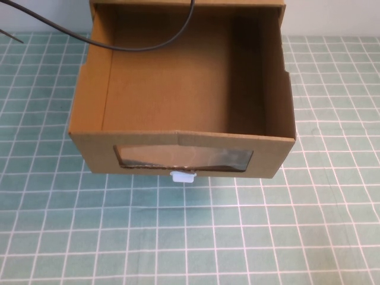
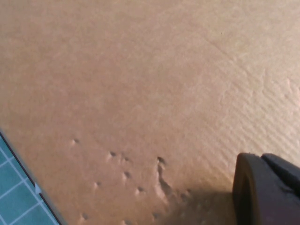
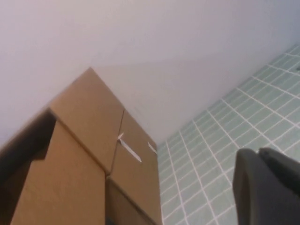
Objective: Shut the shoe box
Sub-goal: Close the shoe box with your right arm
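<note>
The shoe box [image 1: 178, 95] is a brown cardboard drawer, pulled out toward me and open at the top, with nothing inside. Its front has a clear window [image 1: 184, 157] and a small white pull tab [image 1: 183, 176] below it. Neither gripper shows in the high view. In the left wrist view my left gripper [image 2: 268, 190] is very close to a dented brown cardboard face [image 2: 140, 84]. In the right wrist view my right gripper [image 3: 268, 185] hangs over the mat, apart from the box's outer shell [image 3: 84, 154].
A green gridded mat [image 1: 190, 237] covers the table in front and on both sides. A black cable [image 1: 148, 41] hangs across the back of the box. A pale wall [image 3: 140, 37] stands behind the box.
</note>
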Controlling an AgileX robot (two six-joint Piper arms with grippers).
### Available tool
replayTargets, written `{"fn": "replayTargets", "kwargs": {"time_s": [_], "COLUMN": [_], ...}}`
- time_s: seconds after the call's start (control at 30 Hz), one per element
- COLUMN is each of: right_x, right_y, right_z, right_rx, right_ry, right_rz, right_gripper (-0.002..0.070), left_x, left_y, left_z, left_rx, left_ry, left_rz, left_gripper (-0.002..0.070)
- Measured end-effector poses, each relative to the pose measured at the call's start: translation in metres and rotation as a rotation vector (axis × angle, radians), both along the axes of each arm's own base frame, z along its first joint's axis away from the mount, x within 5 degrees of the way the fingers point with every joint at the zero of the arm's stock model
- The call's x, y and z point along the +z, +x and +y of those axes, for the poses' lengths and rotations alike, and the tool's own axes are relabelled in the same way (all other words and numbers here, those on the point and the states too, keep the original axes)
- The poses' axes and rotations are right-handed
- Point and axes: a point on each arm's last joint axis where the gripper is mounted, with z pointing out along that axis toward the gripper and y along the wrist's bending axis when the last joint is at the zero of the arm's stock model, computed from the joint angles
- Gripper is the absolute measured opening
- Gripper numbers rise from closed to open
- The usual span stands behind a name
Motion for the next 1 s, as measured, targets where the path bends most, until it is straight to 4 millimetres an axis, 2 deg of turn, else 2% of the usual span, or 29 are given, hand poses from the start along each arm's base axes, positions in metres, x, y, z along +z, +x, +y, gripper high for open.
{"fn": "replayTargets", "kwargs": {"time_s": [0.13, 0.23, 0.37, 0.57, 0.73, 0.83, 1.0], "right_x": [0.002, 0.024, 0.065, 0.095, 0.111, 0.119, 0.135], "right_y": [-0.001, -0.004, 0.002, 0.043, 0.086, 0.103, 0.113], "right_z": [0.007, 0.023, 0.043, 0.052, 0.056, 0.076, 0.128], "right_rx": [0.078, 0.253, 0.489, 0.708, 0.787, 0.879, 0.984], "right_ry": [0.058, 0.024, -0.123, -0.292, -0.359, -0.414, -0.521], "right_rz": [0.033, 0.098, 0.297, 0.695, 0.847, 0.842, 0.767], "right_gripper": [-0.0013, -0.0012, -0.0011, -0.0011, -0.0011, -0.0011, -0.0011], "left_x": [0.0, 0.0, 0.0, 0.0, 0.0, 0.0, 0.0], "left_y": [0.0, 0.0, 0.0, 0.0, 0.0, 0.0, 0.0], "left_z": [0.0, 0.0, 0.0, 0.0, 0.0, 0.0, 0.0], "left_rx": [0.0, 0.0, 0.0, 0.001, 0.001, 0.001, 0.005], "left_ry": [0.0, 0.0, 0.0, -0.001, -0.001, -0.001, -0.005], "left_rz": [0.0, 0.0, 0.0, 0.001, 0.001, 0.001, 0.004], "left_gripper": [-0.0005, -0.0005, -0.0005, -0.0005, -0.0005, -0.0005, -0.0005]}}
